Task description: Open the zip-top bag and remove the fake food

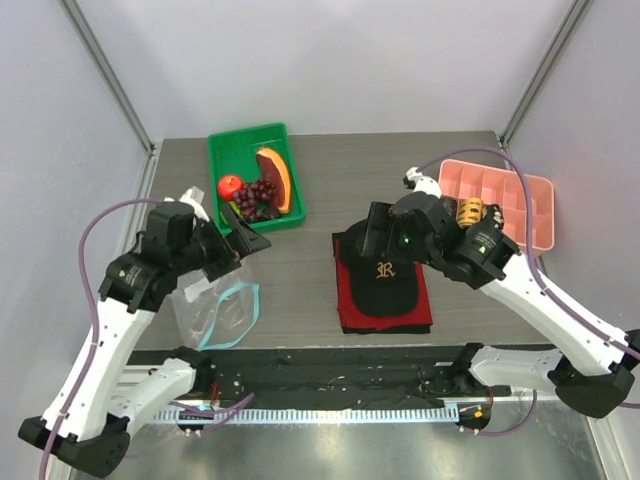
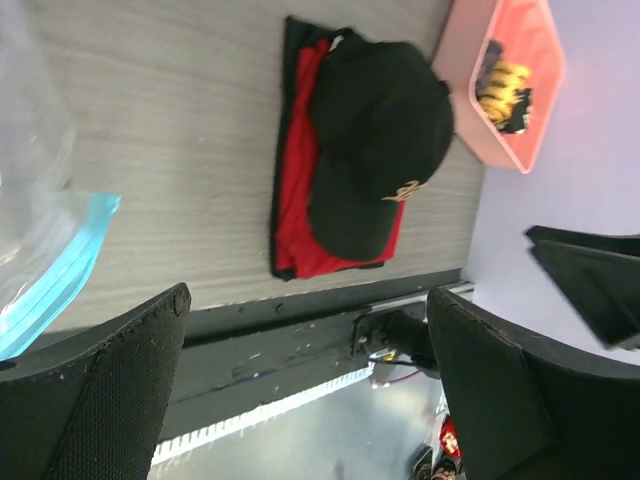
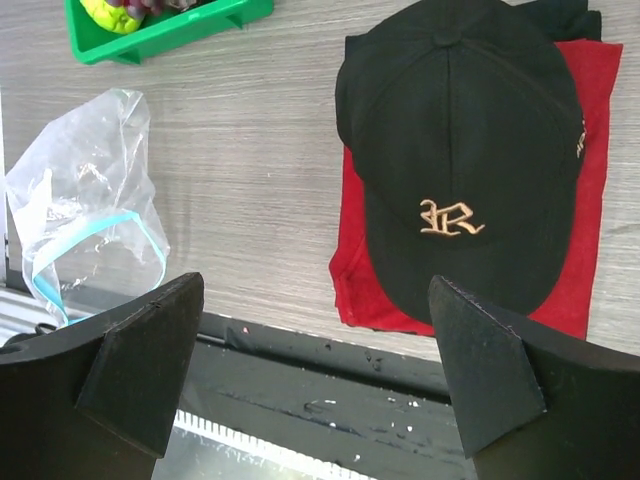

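- Top external shows us the zip-top bag [image 1: 215, 305] at the near left of the table [image 1: 300, 270], its near end reaching the front edge beside the black rail [image 1: 330, 368].
- We see the bag clear and crinkled, slumped low on the wood. Its light teal zip strip [image 2: 55, 275] is parted into an open loop, and we make out nothing inside it.
- The left gripper [image 1: 250, 240] hangs over the bag's far edge, between the bag and the green tray [image 1: 245, 132]. In the left wrist view its fingers [image 2: 110, 400] stand wide apart with nothing between them, the bag off to one side.
- A strip of bare wood lies between the bag and the black cap [image 1: 383, 272]. The cap sits on a folded red cloth [image 1: 385, 318] whose near edge comes close to the front edge.
- The right gripper [image 1: 365, 235] hovers above the cap's far end, and in the right wrist view we find its fingers [image 3: 140, 370] spread wide and empty.
- The fake food [image 1: 262, 190] lies in the green tray at the far left: a red apple, dark purple grapes and an orange-rimmed melon slice, apart from the bag.
- A pink divided box [image 1: 545, 215] sits at the far right by the table's edge, with the right arm running just beside it.
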You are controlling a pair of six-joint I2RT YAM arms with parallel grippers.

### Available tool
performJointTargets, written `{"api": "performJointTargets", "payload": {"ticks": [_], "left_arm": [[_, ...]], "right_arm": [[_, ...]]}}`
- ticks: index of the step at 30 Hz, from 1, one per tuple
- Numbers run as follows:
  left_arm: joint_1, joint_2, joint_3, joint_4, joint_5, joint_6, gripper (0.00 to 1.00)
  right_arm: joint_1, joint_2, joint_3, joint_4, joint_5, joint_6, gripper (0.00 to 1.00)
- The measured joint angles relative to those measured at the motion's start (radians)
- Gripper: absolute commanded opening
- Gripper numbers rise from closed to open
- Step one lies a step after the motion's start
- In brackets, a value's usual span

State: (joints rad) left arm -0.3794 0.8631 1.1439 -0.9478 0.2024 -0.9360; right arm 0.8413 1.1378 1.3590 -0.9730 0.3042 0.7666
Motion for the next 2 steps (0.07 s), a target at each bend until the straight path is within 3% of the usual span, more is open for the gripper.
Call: {"api": "performJointTargets", "payload": {"ticks": [2], "left_arm": [[0.0, 0.008, 0.027, 0.015, 0.004, 0.003, 1.0]], "right_arm": [[0.0, -0.019, -0.026, 0.019, 0.0, 0.0, 1.0]]}}
